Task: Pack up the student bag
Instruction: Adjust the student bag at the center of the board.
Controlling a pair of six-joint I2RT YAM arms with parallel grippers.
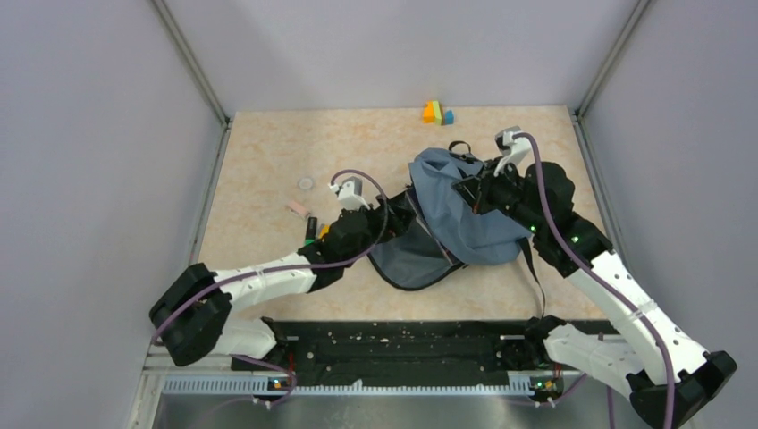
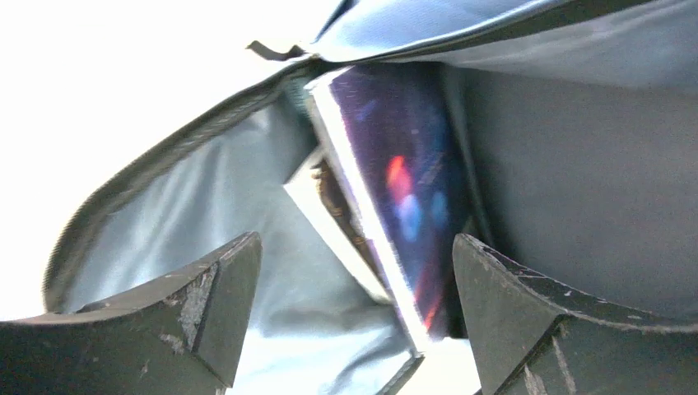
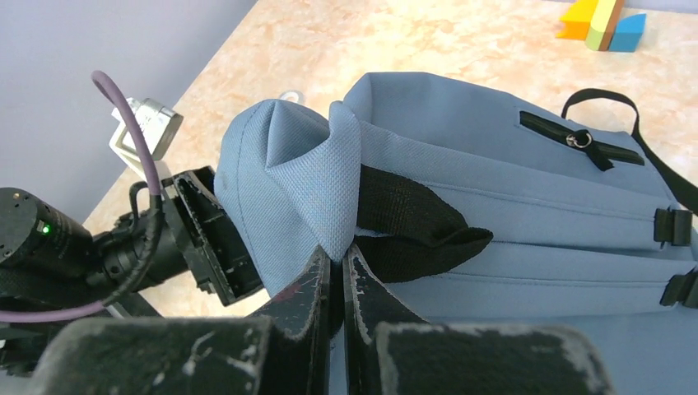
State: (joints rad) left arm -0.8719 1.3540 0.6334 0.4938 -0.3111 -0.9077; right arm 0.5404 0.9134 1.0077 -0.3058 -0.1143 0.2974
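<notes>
The student bag (image 1: 465,214) is a grey-blue backpack with black straps, lying right of the table's middle with its mouth facing left. My right gripper (image 3: 336,251) is shut on a fold of the bag's fabric (image 3: 329,164) and holds the top flap up; from above it (image 1: 467,192) sits over the bag. My left gripper (image 2: 355,240) stands open at the bag's mouth (image 1: 393,214), nothing between its fingers. Inside the bag leans a book with a dark purple cover (image 2: 403,181), and a second book (image 2: 325,193) lies behind it.
Coloured blocks (image 1: 437,113) stand at the far edge of the table. A small round disc (image 1: 307,183), a pink eraser (image 1: 298,208) and a green pen (image 1: 310,230) lie left of the left arm. Grey walls enclose the table on three sides.
</notes>
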